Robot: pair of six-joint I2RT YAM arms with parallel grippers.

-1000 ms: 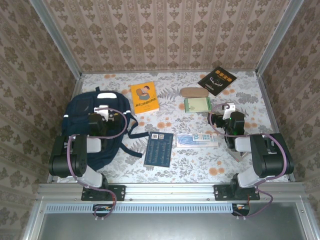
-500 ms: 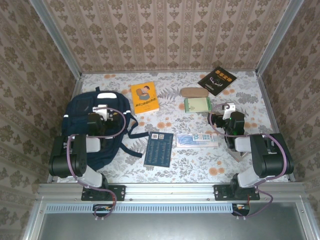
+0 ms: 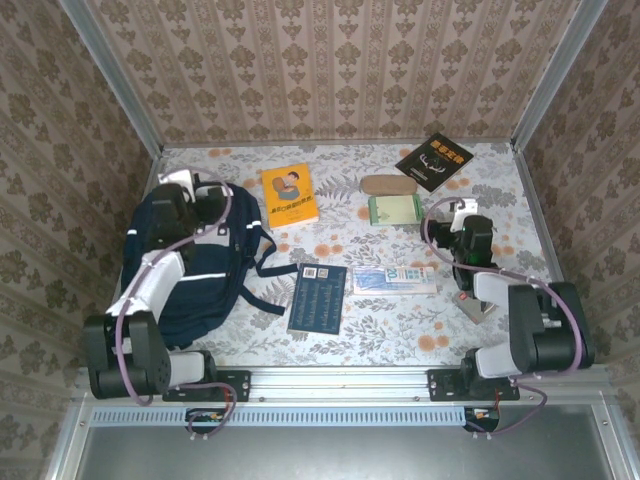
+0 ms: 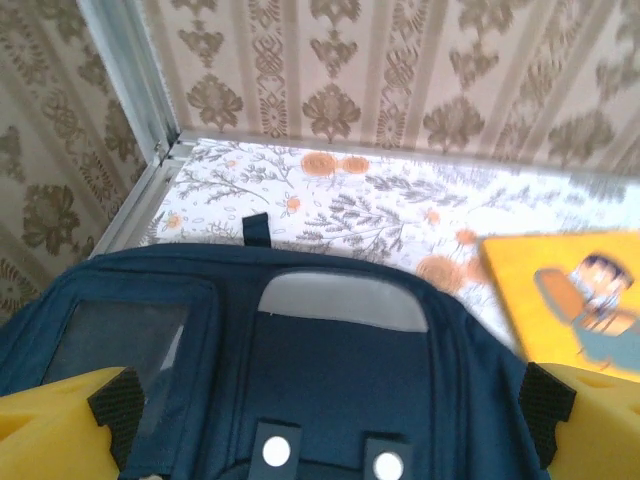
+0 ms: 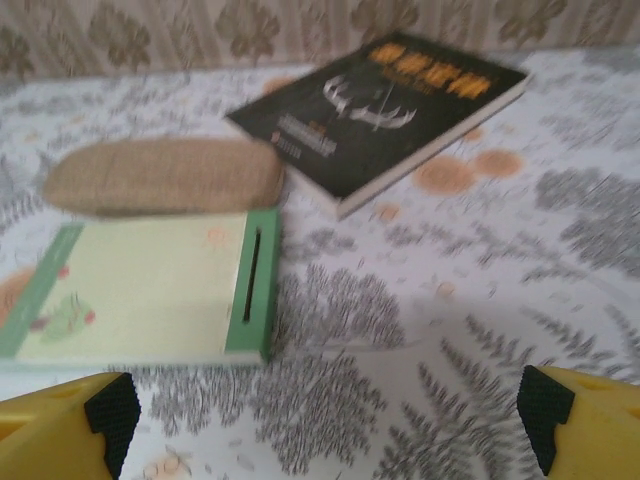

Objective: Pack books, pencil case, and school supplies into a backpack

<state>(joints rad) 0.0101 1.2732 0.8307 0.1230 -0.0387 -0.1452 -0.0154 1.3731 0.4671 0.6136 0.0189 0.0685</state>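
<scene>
The navy backpack (image 3: 205, 290) lies flat at the left, its pale top patch (image 4: 340, 300) facing the back wall. My left gripper (image 3: 190, 195) hangs open over the bag's upper end, its yellow fingers (image 4: 60, 420) wide apart and holding nothing. The yellow-orange book (image 3: 289, 194) lies just right of the bag. The navy book (image 3: 317, 298) and the clear blue pack (image 3: 393, 280) sit mid-table. My right gripper (image 3: 455, 212) is open and empty, just short of the green box (image 5: 140, 290), tan case (image 5: 160, 175) and black book (image 5: 385, 100).
Dark straps (image 3: 270, 262) trail from the bag toward the navy book. An aluminium frame post (image 4: 130, 80) and patterned walls close in the table at the back left corner. Bare flowered tabletop (image 5: 420, 380) lies under the right gripper.
The left arm has unfolded and reached forward along the backpack to its top end. The right gripper has shifted slightly up and right.
</scene>
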